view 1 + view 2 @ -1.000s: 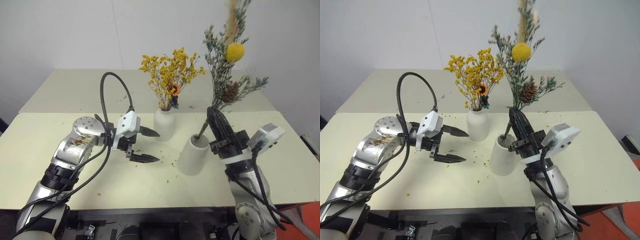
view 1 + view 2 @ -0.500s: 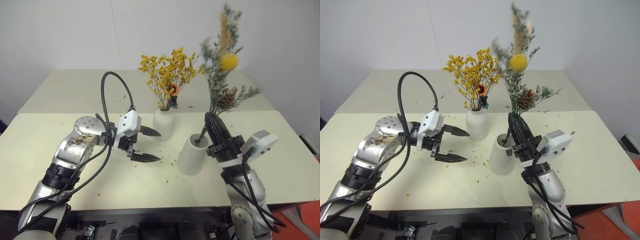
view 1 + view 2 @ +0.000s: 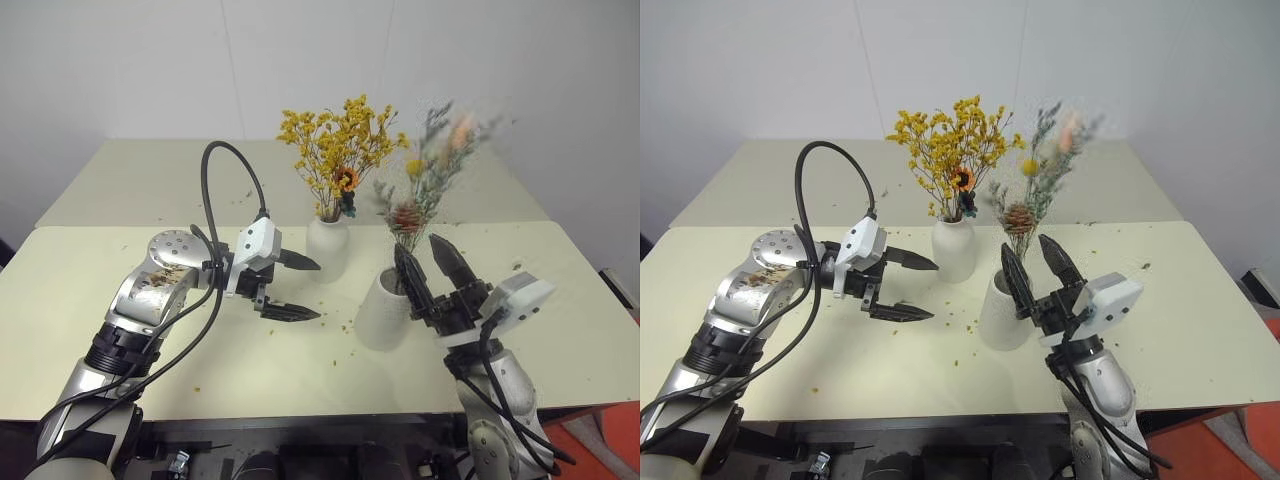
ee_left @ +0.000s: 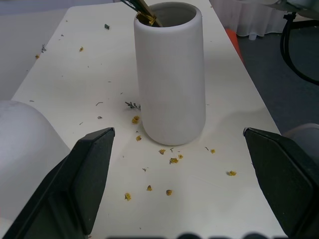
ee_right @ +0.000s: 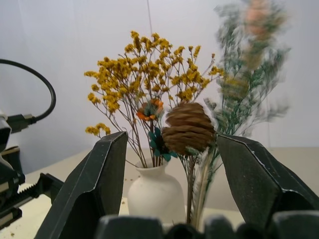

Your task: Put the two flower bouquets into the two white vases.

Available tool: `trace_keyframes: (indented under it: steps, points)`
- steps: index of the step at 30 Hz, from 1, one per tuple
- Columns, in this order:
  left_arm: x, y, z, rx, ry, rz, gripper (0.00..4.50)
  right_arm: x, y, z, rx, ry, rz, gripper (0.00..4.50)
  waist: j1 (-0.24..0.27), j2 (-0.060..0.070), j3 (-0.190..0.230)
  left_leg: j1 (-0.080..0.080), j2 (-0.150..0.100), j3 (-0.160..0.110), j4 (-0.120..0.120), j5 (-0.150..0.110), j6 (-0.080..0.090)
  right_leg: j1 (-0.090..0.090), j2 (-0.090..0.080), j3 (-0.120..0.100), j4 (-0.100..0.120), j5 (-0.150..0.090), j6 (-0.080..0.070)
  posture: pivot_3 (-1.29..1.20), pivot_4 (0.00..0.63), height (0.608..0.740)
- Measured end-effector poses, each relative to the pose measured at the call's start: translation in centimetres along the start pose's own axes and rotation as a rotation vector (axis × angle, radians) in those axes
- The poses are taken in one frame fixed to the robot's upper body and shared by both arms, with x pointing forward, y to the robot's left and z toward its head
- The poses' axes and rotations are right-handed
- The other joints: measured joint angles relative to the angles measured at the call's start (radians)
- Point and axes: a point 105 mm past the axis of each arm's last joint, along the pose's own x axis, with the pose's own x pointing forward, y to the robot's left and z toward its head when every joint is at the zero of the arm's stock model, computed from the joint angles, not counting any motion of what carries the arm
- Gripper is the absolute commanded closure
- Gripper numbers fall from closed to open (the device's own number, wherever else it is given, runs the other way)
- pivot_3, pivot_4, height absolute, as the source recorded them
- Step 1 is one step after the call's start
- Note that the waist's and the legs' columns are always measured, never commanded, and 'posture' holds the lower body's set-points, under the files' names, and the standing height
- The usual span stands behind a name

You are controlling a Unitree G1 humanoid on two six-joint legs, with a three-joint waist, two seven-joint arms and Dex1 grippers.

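Standing in the cylinder vase (image 3: 385, 305) is the grey-green bunch (image 3: 425, 190), its stems between my right jaws (image 3: 432, 268), which gape wide and grip nothing. My left jaws (image 3: 297, 288) hang open and empty beside the bottle vase (image 3: 327, 248), which holds the yellow bunch (image 3: 335, 150) on the counter (image 3: 90, 300).

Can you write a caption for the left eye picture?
Open right gripper beside green bouquet in the cylinder vase.

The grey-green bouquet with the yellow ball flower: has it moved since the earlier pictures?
Yes. The grey-green bouquet has dropped down into the cylinder vase; its pine cone now sits just above the rim.
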Motion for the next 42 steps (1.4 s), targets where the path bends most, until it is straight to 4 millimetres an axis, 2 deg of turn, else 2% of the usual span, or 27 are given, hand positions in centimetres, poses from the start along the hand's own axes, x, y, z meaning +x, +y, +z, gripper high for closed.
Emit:
trace_keyframes:
  steps: [12,17,22,25,31,34,38,42]
  points:
    - [-0.1,0.5,0.3,0.011,-0.010,0.003,0.00,-2.3,-0.2,0.7,-0.036,0.020,-0.027,1.11,0.001,0.000,0.000,0.000,0.000,0.000,0.000,0.000,0.000,0.000,0.000,0.000,0.000,0.000,0.000,0.00,0.150,0.740]
    - [-0.1,0.5,0.3,0.016,-0.011,0.001,0.00,-4.2,-1.4,1.6,-0.044,0.055,-0.052,1.11,0.002,0.000,0.000,0.000,0.000,0.000,0.000,0.000,0.000,0.001,0.000,0.000,0.000,0.000,0.000,0.00,0.150,0.740]
    - [-0.3,0.5,0.4,0.015,-0.012,0.001,0.00,-5.6,-2.5,2.6,-0.099,0.149,0.030,1.11,0.002,0.000,0.000,0.004,0.000,0.001,0.000,0.000,0.000,0.005,0.000,0.000,-0.001,-0.001,0.000,0.00,0.150,0.740]
    - [-1.4,0.5,0.3,0.002,-0.019,0.029,0.00,-6.1,-4.0,3.9,-0.182,0.251,0.097,1.11,-0.002,0.000,0.000,0.008,0.000,0.001,-0.001,0.000,0.000,0.008,0.000,0.001,-0.002,-0.001,0.000,0.00,0.150,0.740]
    - [-6.6,-0.2,-0.3,-0.018,0.050,0.152,0.00,-6.1,-8.2,7.0,-0.336,0.560,0.250,1.11,-0.001,-0.001,0.000,0.014,0.001,0.001,-0.003,0.000,0.000,0.014,-0.001,0.000,-0.004,-0.004,-0.005,0.00,0.150,0.740]
    - [-8.6,-1.0,-0.8,-0.038,0.101,0.201,0.00,-5.8,-10.1,8.8,-0.379,0.648,0.269,1.11,0.004,-0.002,0.000,0.013,0.001,0.001,-0.003,0.000,0.000,0.015,-0.001,0.000,-0.005,-0.005,-0.006,0.00,0.150,0.740]
    - [-10.1,-1.9,-0.7,-0.056,0.115,0.243,0.00,-6.0,-10.7,10.1,-0.364,0.721,0.351,1.11,0.014,-0.002,0.000,0.012,0.001,0.001,-0.002,0.000,0.000,0.015,-0.002,-0.001,-0.007,-0.005,-0.006,0.00,0.150,0.740]
    - [-10.8,-2.6,-0.7,-0.071,0.115,0.281,0.00,-7.1,-10.8,10.0,-0.356,0.809,0.434,1.11,0.024,-0.002,0.000,0.011,0.001,0.001,-0.002,0.000,0.000,0.014,-0.002,-0.001,-0.009,-0.005,-0.005,0.00,0.150,0.740]
